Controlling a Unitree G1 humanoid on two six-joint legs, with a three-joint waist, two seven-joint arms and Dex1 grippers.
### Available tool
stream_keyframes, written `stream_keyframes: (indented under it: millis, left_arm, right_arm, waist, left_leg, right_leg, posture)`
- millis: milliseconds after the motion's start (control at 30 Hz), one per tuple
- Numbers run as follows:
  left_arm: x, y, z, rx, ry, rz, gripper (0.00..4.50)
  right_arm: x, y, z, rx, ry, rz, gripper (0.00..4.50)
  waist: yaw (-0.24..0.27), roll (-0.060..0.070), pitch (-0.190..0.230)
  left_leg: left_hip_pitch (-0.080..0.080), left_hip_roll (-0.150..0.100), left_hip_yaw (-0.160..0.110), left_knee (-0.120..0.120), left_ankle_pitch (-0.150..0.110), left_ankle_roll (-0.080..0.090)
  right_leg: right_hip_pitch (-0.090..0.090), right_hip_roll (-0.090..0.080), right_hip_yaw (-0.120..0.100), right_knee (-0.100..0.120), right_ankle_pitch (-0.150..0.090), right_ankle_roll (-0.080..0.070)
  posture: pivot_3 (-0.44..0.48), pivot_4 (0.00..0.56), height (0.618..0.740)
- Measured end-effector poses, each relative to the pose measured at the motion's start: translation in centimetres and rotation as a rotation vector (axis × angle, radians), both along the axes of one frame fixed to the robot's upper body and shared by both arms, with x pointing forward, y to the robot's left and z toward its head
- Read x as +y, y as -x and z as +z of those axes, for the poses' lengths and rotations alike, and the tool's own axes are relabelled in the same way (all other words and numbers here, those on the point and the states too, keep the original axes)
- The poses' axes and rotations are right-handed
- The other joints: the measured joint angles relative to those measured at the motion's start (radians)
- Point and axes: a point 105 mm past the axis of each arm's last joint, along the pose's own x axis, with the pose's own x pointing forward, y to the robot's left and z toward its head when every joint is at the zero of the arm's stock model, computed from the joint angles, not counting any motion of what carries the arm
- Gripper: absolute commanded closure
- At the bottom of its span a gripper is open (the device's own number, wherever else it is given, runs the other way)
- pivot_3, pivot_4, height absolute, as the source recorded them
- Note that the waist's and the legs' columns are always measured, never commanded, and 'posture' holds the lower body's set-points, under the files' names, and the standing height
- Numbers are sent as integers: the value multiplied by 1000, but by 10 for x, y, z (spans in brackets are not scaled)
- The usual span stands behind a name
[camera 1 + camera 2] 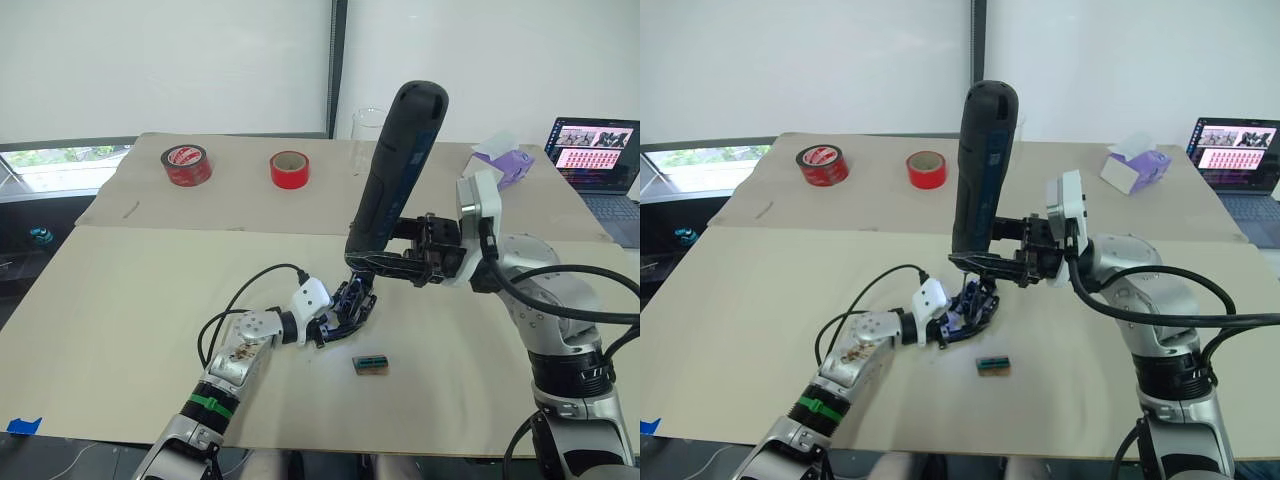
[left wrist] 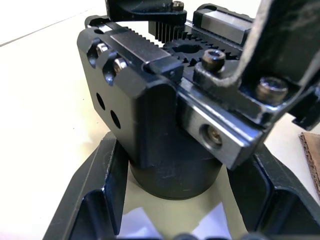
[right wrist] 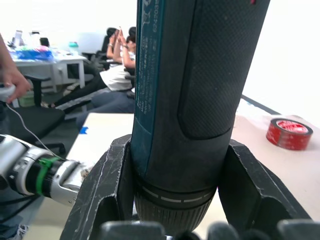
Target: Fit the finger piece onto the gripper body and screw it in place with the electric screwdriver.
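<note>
The gripper body (image 1: 350, 305) stands on the desk (image 1: 120, 300), just beside a small green-brown block (image 1: 371, 364) that lies nearer the robot. The left pincer (image 1: 335, 318) is clamped around the gripper body's round base (image 2: 175, 175), one finger on each side. Directly above the gripper body, the right pincer (image 1: 375, 262) pinches the electric screwdriver (image 1: 398, 165) near its lower end, holding it upright, rounded end up. Two red tape rolls (image 1: 186, 165) sit well beyond.
</note>
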Motion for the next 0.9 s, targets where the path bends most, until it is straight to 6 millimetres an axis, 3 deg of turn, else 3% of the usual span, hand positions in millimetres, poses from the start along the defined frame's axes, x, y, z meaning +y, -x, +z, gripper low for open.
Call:
stream_keyframes:
  millis: [133,167,400,533,733,900]
  left_arm:
    - [0,0,-1,11,7,5,226]
    - [1,0,-1,12,9,6,19]
    - [11,7,0,-33,16,-13,19]
    - [34,16,3,-56,40,-33,19]
    - [92,30,8,-25,38,-37,19]
    - [117,45,42,-41,81,-112,19]
  right_arm:
    - [-7,6,9,-11,-14,25,2566]
    - [-9,8,11,-11,-21,30,2566]
    - [-29,26,45,10,1,47,2566]
    - [-59,19,52,99,127,-95,2566]
    - [-120,4,27,343,412,-377,2566]
    - [-180,-9,-34,643,760,-690,2566]
  waist:
    - [0,0,0]
    - [0,0,0]
    - [-6,1,0]
    - [-5,1,1]
    - [-4,6,6]
    - [-2,6,8]
  left_leg:
    - [0,0,0,0,0,0]
    - [0,0,0,-1,0,0]
    - [2,0,2,-7,1,-2]
    - [1,1,2,-10,2,-3]
    - [-4,1,4,-9,2,-3]
    - [-7,1,5,-8,2,-3]
  right_leg:
    - [0,0,0,0,0,0]
    - [0,0,0,0,0,0]
    - [-1,-2,0,-2,1,-1]
    - [-3,-1,-2,-4,0,-3]
    - [-8,-2,-2,-4,-3,-8]
    - [-16,-5,-3,-5,-4,-7]
  posture:
    - [0,150,740]
    - [0,150,740]
    - [0,150,740]
    - [0,150,740]
    - [0,150,740]
    - [0,150,740]
